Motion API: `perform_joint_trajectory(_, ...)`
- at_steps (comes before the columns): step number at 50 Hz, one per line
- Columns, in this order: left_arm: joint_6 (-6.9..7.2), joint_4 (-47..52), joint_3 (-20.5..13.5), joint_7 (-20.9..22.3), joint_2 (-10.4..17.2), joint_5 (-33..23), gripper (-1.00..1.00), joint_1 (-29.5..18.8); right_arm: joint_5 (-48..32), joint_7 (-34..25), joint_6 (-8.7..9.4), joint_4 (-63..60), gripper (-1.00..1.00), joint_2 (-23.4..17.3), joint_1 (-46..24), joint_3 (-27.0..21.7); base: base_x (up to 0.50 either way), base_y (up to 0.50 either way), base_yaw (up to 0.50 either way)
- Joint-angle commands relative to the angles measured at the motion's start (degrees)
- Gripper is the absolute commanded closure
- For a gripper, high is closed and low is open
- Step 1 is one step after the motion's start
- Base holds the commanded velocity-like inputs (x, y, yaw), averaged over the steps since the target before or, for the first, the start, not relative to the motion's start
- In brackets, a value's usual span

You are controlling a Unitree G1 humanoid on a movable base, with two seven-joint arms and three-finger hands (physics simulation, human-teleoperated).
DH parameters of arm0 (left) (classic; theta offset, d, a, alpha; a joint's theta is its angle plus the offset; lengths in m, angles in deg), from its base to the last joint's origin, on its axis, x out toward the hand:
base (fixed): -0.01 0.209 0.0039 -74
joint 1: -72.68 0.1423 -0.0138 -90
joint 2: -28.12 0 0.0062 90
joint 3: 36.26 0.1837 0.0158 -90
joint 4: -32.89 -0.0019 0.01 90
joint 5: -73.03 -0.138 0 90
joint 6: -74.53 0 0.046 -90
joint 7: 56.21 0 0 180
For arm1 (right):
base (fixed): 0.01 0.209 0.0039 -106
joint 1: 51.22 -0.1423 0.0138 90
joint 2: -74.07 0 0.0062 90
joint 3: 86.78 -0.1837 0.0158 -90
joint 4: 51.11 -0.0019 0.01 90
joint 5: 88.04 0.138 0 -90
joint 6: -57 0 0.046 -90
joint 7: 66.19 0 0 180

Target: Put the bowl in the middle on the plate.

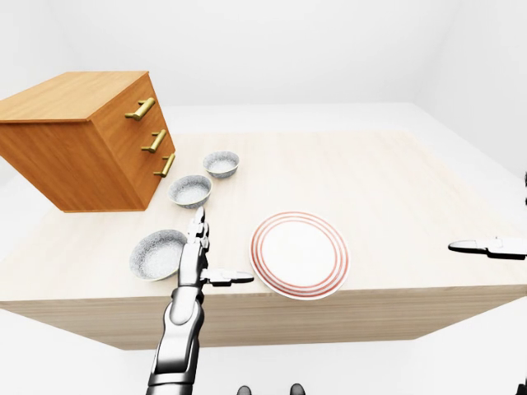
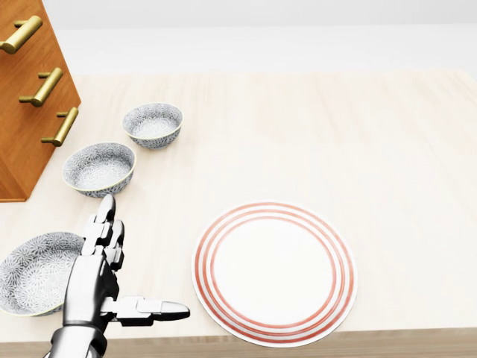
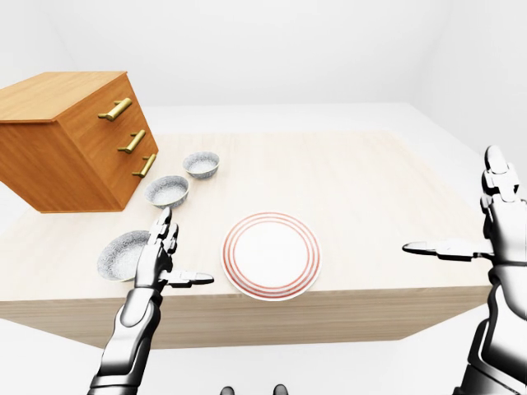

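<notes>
Overhead, a pale wood surface (image 2: 313,127) fills a white room; the middle bowl (image 2: 99,168) sits just above the open, probably hovering left robot hand (image 2: 104,280).

1. In the head view, the wooden drawer cabinet (image 2: 30,97) is cut off at the 9 and 12 o'clock edges.
2. The nearest bowl (image 2: 33,272) is clipped at 9 o'clock.
3. The right hand (image 1: 494,246) shows only partly, at 3 o'clock in the left-eye view.

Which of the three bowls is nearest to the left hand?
The largest bowl, at the head view's lower left, right beside the left hand; the other two lie farther up.
</notes>
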Motion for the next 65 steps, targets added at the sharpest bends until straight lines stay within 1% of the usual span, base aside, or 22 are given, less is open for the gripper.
perform_joint_trajectory(1, -0.56, -0.86, 0.00, -0.11, -0.01, -0.17, -1.00, -0.28, 0.43, -0.48, 0.00, 1.44, -1.00, -1.45, 0.33, -2.19, 0.00, 0.00, 0.00)
perform_joint_trajectory(3, -0.72, -0.99, -0.45, -0.59, 0.03, 0.06, -1.00, -0.68, 0.50, 0.19, 0.00, 2.04, -1.00, -1.07, 0.26, -1.95, 0.00, 0.00, 0.00)
perform_joint_trajectory(5, -0.22, -0.33, -0.20, -0.63, 0.02, -0.10, -1.00, -0.40, 0.61, 0.96, 0.00, 1.92, -1.00, -0.87, 0.16, -1.85, 0.00, 0.00, 0.00)
perform_joint_trajectory(7, -1.11, -1.39, -0.25, -0.67, 0.10, -0.27, -1.00, -0.63, 1.81, 1.24, 0.00, 1.05, -1.00, -0.45, 0.18, -2.13, 0.00, 0.00, 0.00)
perform_joint_trajectory(9, -0.56, -0.72, -0.22, -0.69, 0.09, -0.27, -1.00, -0.48, 2.55, 1.24, 0.00, 0.89, -1.00, -0.11, 0.46, -2.24, 0.00, 0.00, 0.00)
perform_joint_trajectory(10, -0.53, -0.68, -0.22, -0.69, 0.09, -0.27, -1.00, -0.47, 2.65, 1.29, 0.00, 0.88, -1.00, -0.12, 0.50, -2.22, 0.00, 0.00, 0.00)
perform_joint_trajectory(12, -0.55, -0.70, -0.19, -0.67, 0.07, -0.29, -1.00, -0.46, 4.31, 1.42, 0.00, 0.36, -1.00, 0.30, 0.32, -2.39, 0.00, 0.00, 0.00)
perform_joint_trajectory(44, -0.55, -0.70, -0.19, -0.67, 0.07, -0.29, -1.00, -0.46, 4.83, 1.85, 0.00, 0.39, -1.00, 0.00, 0.59, -2.10, 0.00, 0.00, 0.00)
perform_joint_trajectory(47, -0.54, -0.67, -0.18, -0.69, 0.12, -0.45, -1.00, -0.43, 4.43, 1.68, 0.00, -0.02, -1.00, 0.09, 0.83, -1.95, 0.00, 0.00, 0.00)
perform_joint_trajectory(50, -0.96, -1.25, -0.20, -0.69, 0.11, -0.52, -1.00, -0.55, 5.67, -0.74, 0.00, -1.56, -1.00, 0.21, 1.47, -2.67, 0.00, 0.00, 0.00)
perform_joint_trajectory(53, -0.98, -1.27, -0.20, -0.69, 0.11, -0.52, -1.00, -0.56, 5.55, -0.91, 0.00, -1.63, -1.00, 0.30, 1.41, -2.76, 0.00, 0.00, 0.00)
perform_joint_trajectory(55, -0.56, -0.95, -0.14, -0.70, 0.11, -0.59, -1.00, -0.59, 5.96, -1.24, 0.00, -1.68, -1.00, 0.16, 1.18, -3.16, 0.00, 0.00, 0.00)
perform_joint_trajectory(57, -0.67, -0.99, -0.13, -0.70, 0.09, -0.60, -1.00, -0.52, 5.95, -1.37, 0.00, -1.58, -1.00, 0.20, 1.19, -3.12, 0.00, 0.00, 0.00)
perform_joint_trajectory(59, -0.48, -0.66, -0.07, -0.68, 0.03, -0.55, -1.00, -0.37, 6.14, -1.53, 0.00, -1.47, -1.00, 0.25, 1.21, -3.16, 0.00, 0.00, 0.00)
perform_joint_trajectory(61, -0.62, -0.88, -0.01, -0.73, 0.03, -0.67, -1.00, -0.45, 6.31, -1.62, 0.00, -1.40, -1.00, 0.20, 1.21, -3.27, 0.00, 0.00, 0.00)
perform_joint_trajectory(65, -1.37, -2.01, -0.16, -0.70, 0.10, -0.65, -1.00, -0.81, 6.46, -1.68, 0.00, -1.40, -1.00, 0.16, 1.20, -3.29, 0.00, 0.00, 0.00)
